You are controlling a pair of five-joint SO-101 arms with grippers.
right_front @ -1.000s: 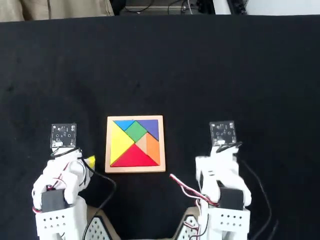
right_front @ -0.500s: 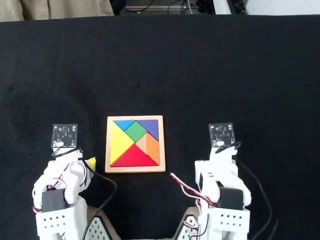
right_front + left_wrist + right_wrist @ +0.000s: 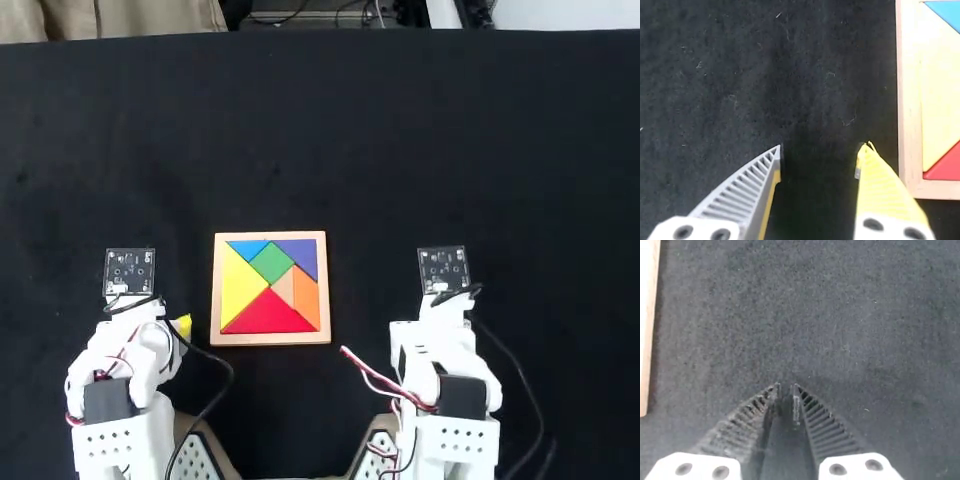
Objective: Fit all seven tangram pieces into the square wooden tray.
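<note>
Square light-wood tray lay flat on the black desk. All seven flat coloured pieces sat flush inside and filled it.
- Large yellow triangle: left side.
- Large red triangle: along the bottom edge in the high view.
- Light-blue triangle: top left.
- Dark-blue triangle: top right.
- Green square: on its point, between those two.
- Pale tan triangle: just below the green.
- Orange piece: right side.

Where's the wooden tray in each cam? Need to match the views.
High view: wooden tray at the centre of the black cloth.
Left wrist view: its rim along the frame edge, beside the yellow finger of the open left pincer.
Right wrist view: a strip of its rim at the frame edge.
Shared landmark: the black cloth under the tray.
</note>
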